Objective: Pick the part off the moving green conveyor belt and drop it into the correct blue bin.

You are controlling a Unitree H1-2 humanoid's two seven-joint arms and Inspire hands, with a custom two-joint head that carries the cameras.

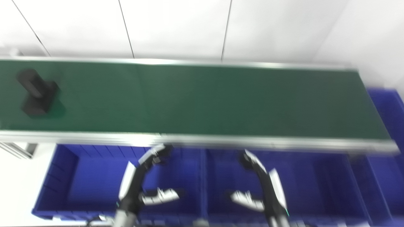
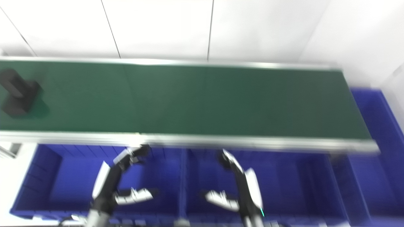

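Observation:
A black part [image 1: 37, 93] lies on the green conveyor belt [image 1: 202, 101] at its far left; it also shows in the right eye view [image 2: 18, 93]. Both hands hang low in front of the belt, above the blue bins. My left hand [image 1: 143, 181] is open and empty over the left bin [image 1: 72, 186]. My right hand [image 1: 260, 184] is open and empty over the middle bin [image 1: 315, 186]. Both hands are far from the part. The picture is blurred.
The belt has a metal frame rail [image 1: 202, 140] along its near edge. Another blue bin [image 1: 389, 107] stands past the belt's right end. A white wall rises behind the belt.

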